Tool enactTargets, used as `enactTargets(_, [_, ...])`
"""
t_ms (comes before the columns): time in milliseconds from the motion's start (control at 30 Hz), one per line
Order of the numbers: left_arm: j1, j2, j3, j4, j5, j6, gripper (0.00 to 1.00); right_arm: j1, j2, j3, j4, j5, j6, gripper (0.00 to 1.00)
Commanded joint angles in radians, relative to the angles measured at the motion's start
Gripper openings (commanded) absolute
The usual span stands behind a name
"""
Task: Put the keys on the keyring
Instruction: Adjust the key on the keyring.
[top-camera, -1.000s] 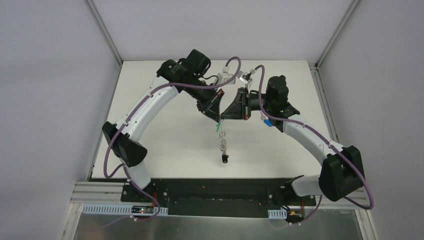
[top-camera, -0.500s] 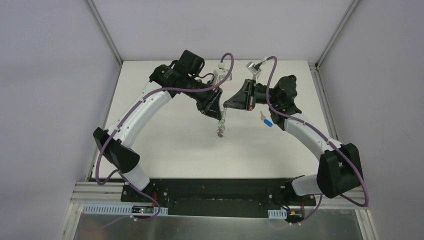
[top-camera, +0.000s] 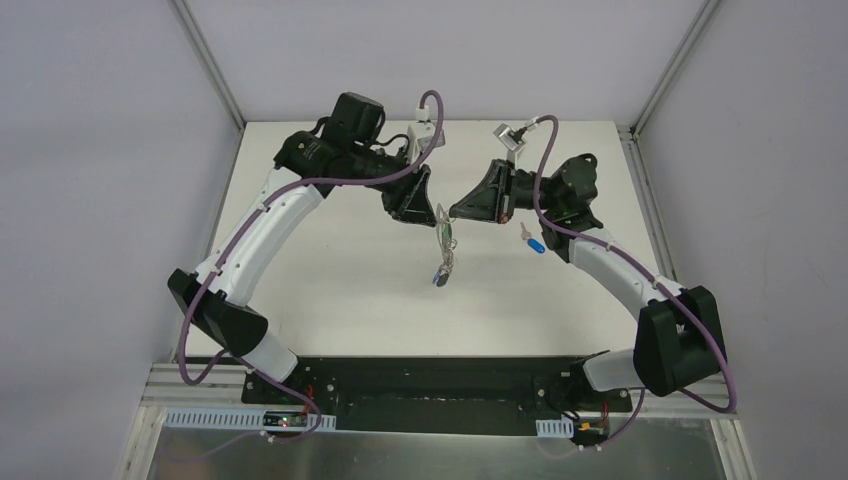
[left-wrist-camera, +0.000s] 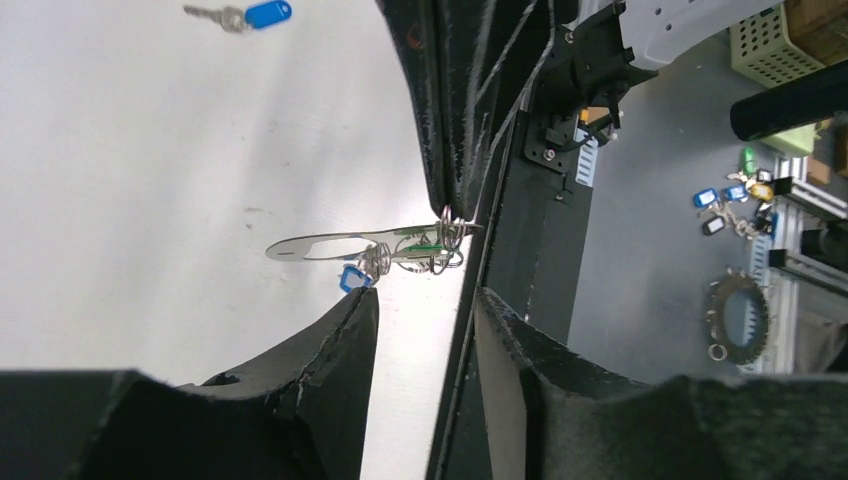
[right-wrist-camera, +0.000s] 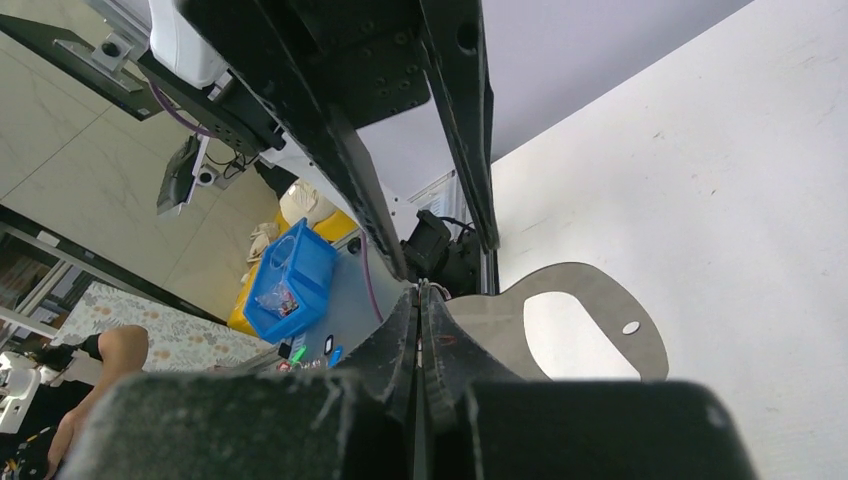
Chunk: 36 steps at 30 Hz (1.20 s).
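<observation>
The right gripper (right-wrist-camera: 420, 300) clamps the keyring (right-wrist-camera: 640, 355); the left gripper (left-wrist-camera: 425, 300) gapes, empty. The blue key (top-camera: 534, 242) lies beside the right arm, across the keyring from the left gripper.

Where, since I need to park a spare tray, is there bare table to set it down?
Bare table lies near-left, between the left arm and the front edge, and in the near strip in front of the hanging keyring. Crowded: mid-table where the left gripper and right gripper meet, and beside the right arm around the blue key.
</observation>
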Motion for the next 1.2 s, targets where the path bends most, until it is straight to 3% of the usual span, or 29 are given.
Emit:
enactTargets(0, [0.002, -0.069, -0.043, 0.137, 0.074, -0.017, 0.43, -0.005, -0.032, -0.005, 0.087, -0.038, -0.012, 0.0])
enactTargets(200, [-0.001, -0.092, -0.15, 0.286, 0.136, -0.092, 0.45, -0.003, -0.033, -0.003, 0.1, -0.044, 0.007, 0.0])
enactTargets(433, [-0.006, -0.077, -0.164, 0.331, 0.15, -0.132, 0.43, 0.001, -0.028, -0.005, 0.108, -0.041, 0.015, 0.0])
enactTargets(1167, [-0.012, -0.073, -0.211, 0.386, 0.184, -0.197, 0.18, 0.0, -0.017, -0.002, 0.107, -0.026, 0.015, 0.0])
